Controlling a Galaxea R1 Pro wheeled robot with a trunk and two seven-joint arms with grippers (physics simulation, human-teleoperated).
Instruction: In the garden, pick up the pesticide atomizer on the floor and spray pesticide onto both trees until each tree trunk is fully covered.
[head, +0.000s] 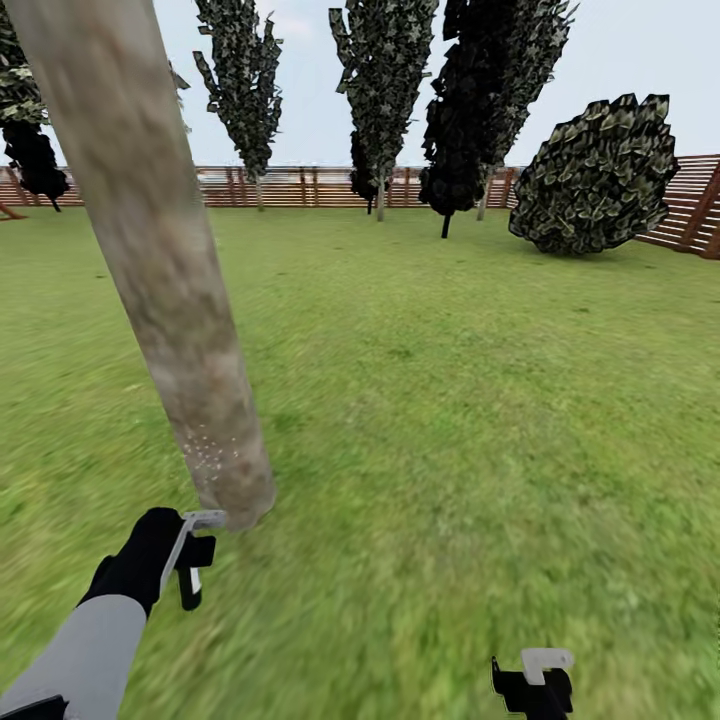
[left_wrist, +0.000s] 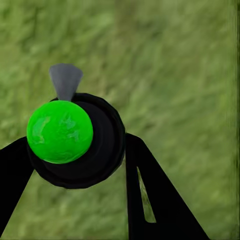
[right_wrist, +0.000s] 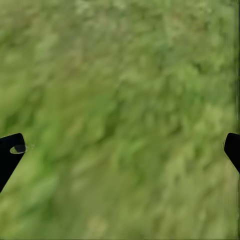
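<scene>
A thick mottled grey-brown tree trunk (head: 150, 250) leans across the left of the head view and meets the lawn close in front of me. A small patch of whitish pesticide specks (head: 206, 455) sits low on it. Just below the trunk's base is my left gripper (head: 190, 560). In the left wrist view, the left gripper (left_wrist: 77, 145) is shut on the pesticide atomizer (left_wrist: 75, 142), a black round body with a bright green cap and a grey nozzle. My right gripper (head: 535, 680) hangs low at the right. Over bare grass, the right gripper (right_wrist: 122, 147) holds its fingers wide apart.
Green lawn (head: 450, 400) stretches to a reddish-brown slat fence (head: 300, 186) at the back. Several dark narrow trees (head: 385, 90) stand along it, and a round dark bush (head: 597, 175) is at the right near the fence corner.
</scene>
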